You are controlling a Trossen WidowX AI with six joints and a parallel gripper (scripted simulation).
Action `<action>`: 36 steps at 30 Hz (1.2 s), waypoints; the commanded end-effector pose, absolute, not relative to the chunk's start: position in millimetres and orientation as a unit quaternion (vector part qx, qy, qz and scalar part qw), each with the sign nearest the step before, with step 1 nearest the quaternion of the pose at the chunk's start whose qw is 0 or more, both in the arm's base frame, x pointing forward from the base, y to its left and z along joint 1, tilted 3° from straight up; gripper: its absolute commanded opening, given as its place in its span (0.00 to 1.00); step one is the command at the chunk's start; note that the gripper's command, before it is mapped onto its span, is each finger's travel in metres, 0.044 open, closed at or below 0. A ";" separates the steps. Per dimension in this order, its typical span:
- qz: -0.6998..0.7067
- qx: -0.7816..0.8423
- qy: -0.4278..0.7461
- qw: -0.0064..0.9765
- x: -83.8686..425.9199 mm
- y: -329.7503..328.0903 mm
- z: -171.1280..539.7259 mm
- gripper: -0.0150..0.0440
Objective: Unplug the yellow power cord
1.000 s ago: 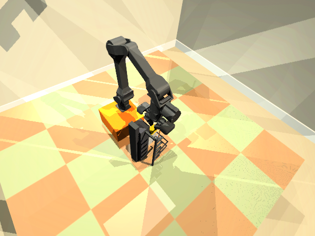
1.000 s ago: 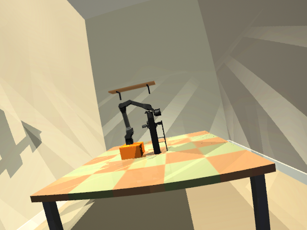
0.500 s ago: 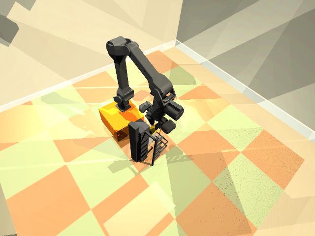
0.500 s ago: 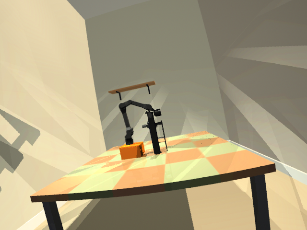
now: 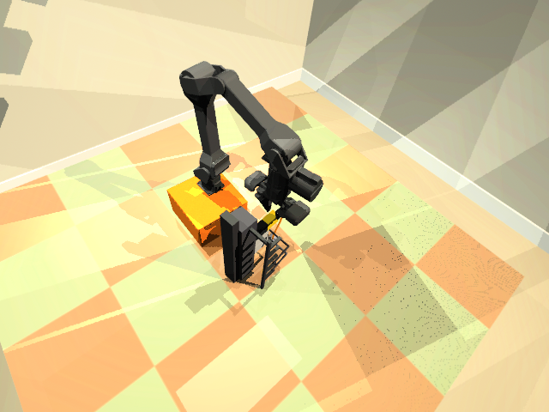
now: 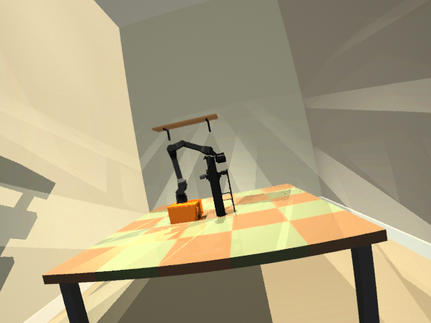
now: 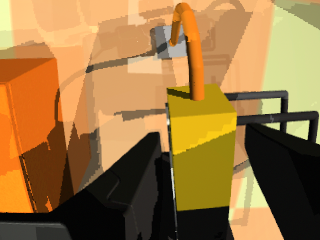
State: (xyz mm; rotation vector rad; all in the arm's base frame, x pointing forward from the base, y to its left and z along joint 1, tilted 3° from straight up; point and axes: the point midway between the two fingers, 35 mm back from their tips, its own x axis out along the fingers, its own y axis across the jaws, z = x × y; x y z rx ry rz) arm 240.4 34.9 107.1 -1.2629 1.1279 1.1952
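I see the table (image 6: 264, 239), checkered orange/green, w/ the arm (image 5: 248, 115) mounted on an orange box (image 5: 195, 213) near the back. Arm goes up from the box, bends over and points down next to the power strip (image 5: 237, 244). Strip is a dark tall block standing on end, sockets in a column; a thin wire rack (image 5: 272, 257) leans just beside it.

Gripper (image 7: 200, 160) sits at the top end of the strip. Wrist cam: yellow plug (image 7: 200, 154) is between the two dark fingers. Left finger looks touching or nearly touching the plug's side; right finger stands apart w/ a visible gap. So the pincer reads as released, partly spread, not clamping the plug. Fingers flank it on both sides.

Orange cord (image 7: 190, 47) rises from the plug's far face, arcs over to a small grey block (image 7: 167, 43) on the table. Top cam: plug (image 5: 268, 220) at strip's upper end; can't tell if the prongs are out of the socket.
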 end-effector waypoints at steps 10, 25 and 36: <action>0.499 -0.524 0.466 0.509 239.7 67.1 113.3 1.00; 0.500 -0.523 0.465 0.510 236.0 95.1 119.4 1.00; 0.500 -0.523 0.465 0.510 236.0 95.1 119.4 1.00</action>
